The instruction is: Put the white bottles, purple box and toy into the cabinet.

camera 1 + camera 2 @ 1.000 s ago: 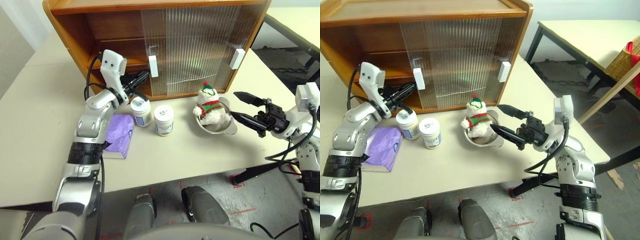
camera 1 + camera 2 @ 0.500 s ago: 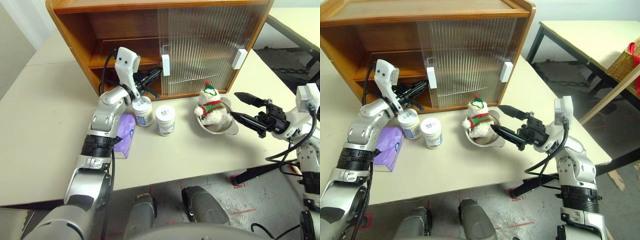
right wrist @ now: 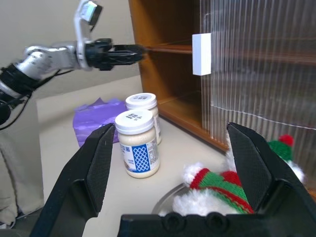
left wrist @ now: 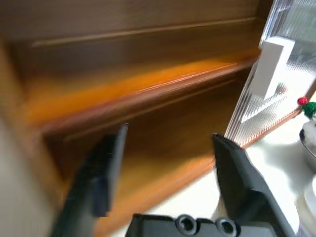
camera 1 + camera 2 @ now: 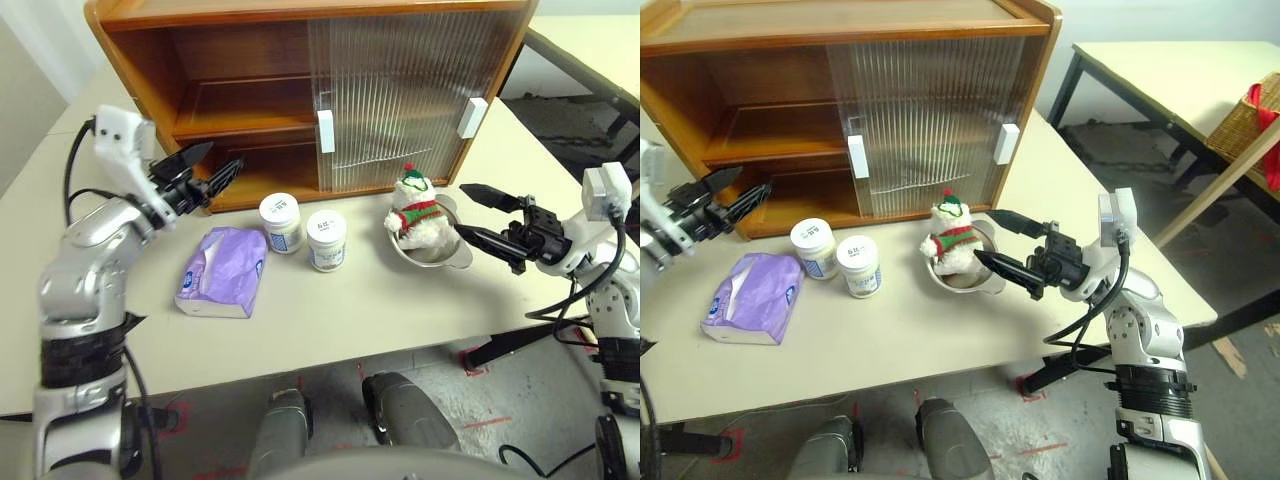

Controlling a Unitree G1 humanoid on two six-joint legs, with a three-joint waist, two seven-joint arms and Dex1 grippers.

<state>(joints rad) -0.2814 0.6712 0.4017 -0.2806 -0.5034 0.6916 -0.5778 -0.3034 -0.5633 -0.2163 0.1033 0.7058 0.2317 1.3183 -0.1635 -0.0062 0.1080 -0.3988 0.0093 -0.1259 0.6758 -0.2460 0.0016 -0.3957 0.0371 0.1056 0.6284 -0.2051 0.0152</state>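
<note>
Left gripper (image 5: 205, 165) has let go of the door handle (image 5: 325, 131), now apart at upper left; cabinet (image 5: 240, 90) opened, loading possible. Right gripper (image 5: 478, 215) apart, empty.

No text can be made out — the jar labels (image 3: 140, 150) and lid prints (image 5: 326, 224) are too small to read.

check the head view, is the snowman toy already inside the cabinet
No, the snowman toy sits in a steel bowl on the table, in front of the cabinet.

Lab: taped floor (image 5: 300, 381), bare tables (image 5: 1160, 62)
</note>
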